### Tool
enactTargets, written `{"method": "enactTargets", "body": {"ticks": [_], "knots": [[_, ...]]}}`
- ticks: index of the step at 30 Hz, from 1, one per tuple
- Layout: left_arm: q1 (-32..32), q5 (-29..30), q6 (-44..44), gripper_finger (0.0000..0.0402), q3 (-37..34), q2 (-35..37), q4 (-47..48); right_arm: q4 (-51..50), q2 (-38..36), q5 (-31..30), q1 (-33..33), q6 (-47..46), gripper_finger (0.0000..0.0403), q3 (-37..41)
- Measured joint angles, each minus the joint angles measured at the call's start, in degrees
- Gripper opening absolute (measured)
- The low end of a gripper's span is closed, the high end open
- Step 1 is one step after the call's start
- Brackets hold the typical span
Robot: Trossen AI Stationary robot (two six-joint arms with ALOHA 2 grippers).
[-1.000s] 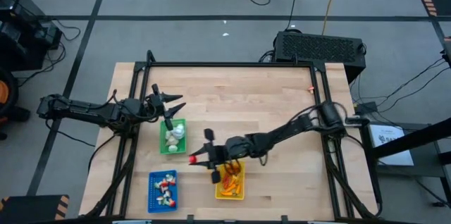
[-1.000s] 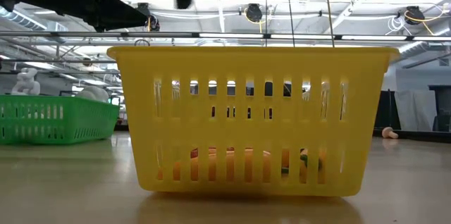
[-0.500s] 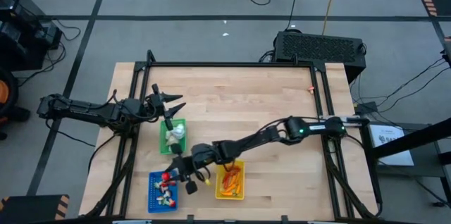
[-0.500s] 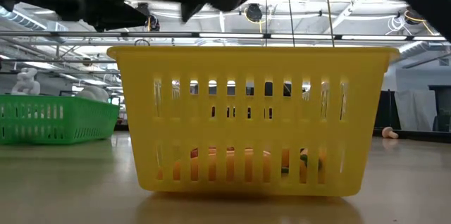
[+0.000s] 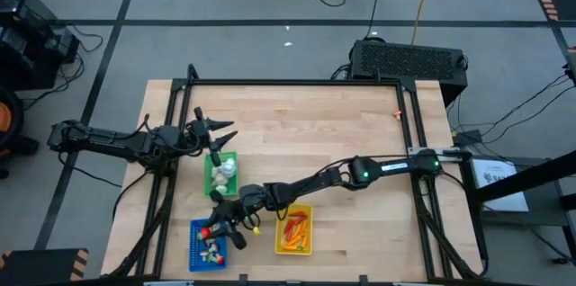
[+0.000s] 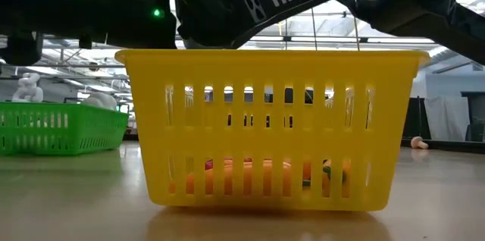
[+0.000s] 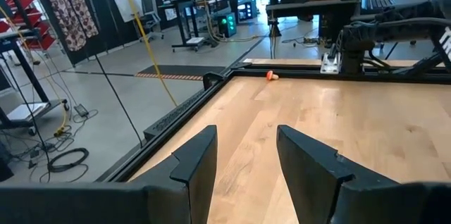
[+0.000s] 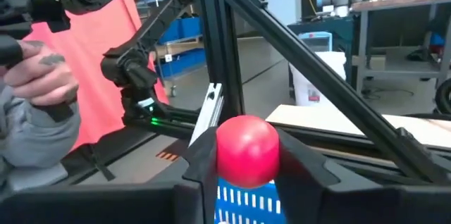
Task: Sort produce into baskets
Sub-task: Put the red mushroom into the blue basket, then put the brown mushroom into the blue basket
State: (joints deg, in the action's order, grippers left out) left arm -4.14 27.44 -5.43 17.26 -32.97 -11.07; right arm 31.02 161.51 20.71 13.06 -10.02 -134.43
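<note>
Over blue rectangular plastic basket [image 5: 208, 243], my right gripper [image 5: 212, 231] clamps round red toy piece [image 8: 246, 151]; release low, centred. Left gripper [image 5: 219, 130] open, far.

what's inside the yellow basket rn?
In the yellow basket, the high view shows orange carrot pieces along its floor; the low view adds orange shapes and a green bit behind the slats. Anything beneath them is covered. The right gripper is over the blue basket.

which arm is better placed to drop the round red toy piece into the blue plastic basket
Right. The right gripper is shut on the round red toy piece and hangs over the blue plastic basket. The left gripper is open and empty beyond the green plastic basket.
</note>
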Motion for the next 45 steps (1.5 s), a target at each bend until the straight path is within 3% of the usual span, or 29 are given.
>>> {"method": "enactTargets", "body": {"ticks": [11,20,24,29,37,42,45], "knots": [[0.0,-0.02,0.0,0.0157,0.0,-0.02,0.0,-0.77,0.0,-0.87,0.11,-0.1,0.0157,0.0],[0.0,-0.02,0.02,0.0157,0.0,0.0,0.01,-4.29,-1.67,0.72,-0.32,-1.0,0.0164,0.04],[0.0,-0.06,0.13,0.0157,0.0,0.0,1.41,-13.44,-6.0,2.98,-2.26,-1.34,0.0164,0.04],[0.0,1.15,0.12,0.0157,0.0,0.11,3.44,-32.7,-11.87,3.32,-4.98,0.62,0.0164,0.02],[0.3,11.2,0.95,0.0157,0.55,0.17,5.61,-59.38,-19.37,2.41,-7.67,14.7,0.0164,0.04],[5.82,11.28,10.07,0.0157,7.98,-0.8,18.76,-72.46,-23.54,-2.78,-10.57,24.39,0.0164,0.04],[11.36,8.43,15.11,0.0157,13.51,-3.16,28.04,-73.87,-24.39,-3.17,-13.52,27.9,0.0164,0.24]]}}
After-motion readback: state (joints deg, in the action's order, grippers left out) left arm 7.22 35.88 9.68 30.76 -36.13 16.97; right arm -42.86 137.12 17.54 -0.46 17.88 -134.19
